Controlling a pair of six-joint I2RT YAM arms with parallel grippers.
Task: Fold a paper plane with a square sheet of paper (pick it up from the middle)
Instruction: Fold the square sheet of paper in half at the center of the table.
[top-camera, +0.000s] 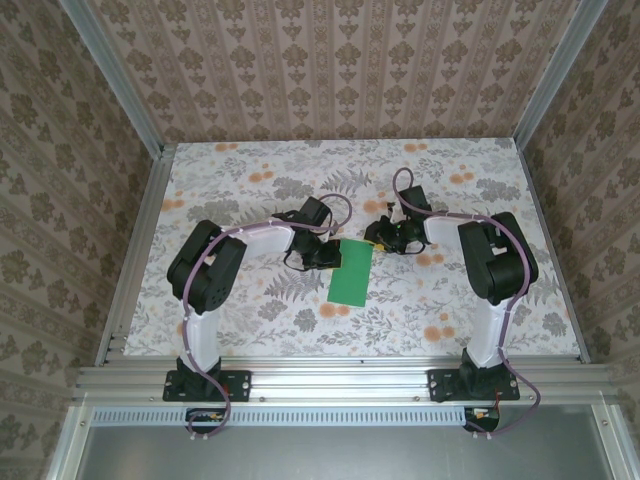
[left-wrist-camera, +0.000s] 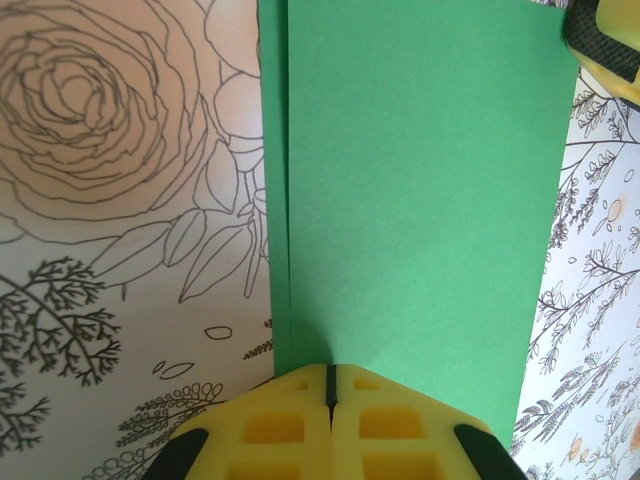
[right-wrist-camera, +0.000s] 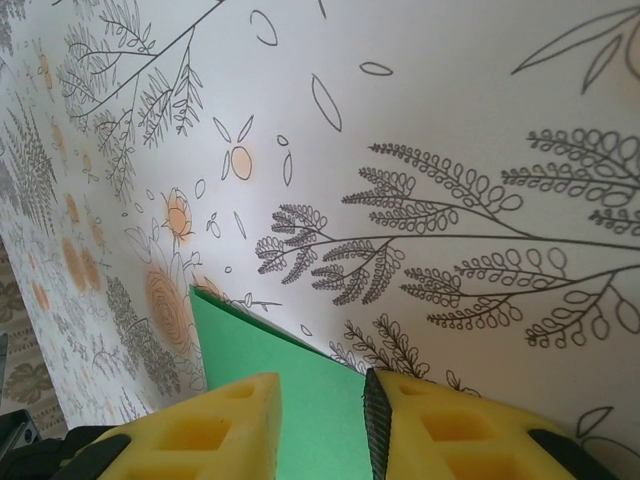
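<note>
The green sheet of paper (top-camera: 351, 272) lay flat on the floral bench (top-camera: 250, 310) at the middle of the top frame, doubled into a narrow rectangle. The left fingers (left-wrist-camera: 290, 430) were pressed fully together at its left edge, gripping nothing I could make out, while the right fingers (right-wrist-camera: 210, 425) stood partly apart over its upper right corner, unpinched. It looked feather-light, limp and prone to skidding or stray creases, so a shallow pinch at a free edge seemed wisest.
</note>
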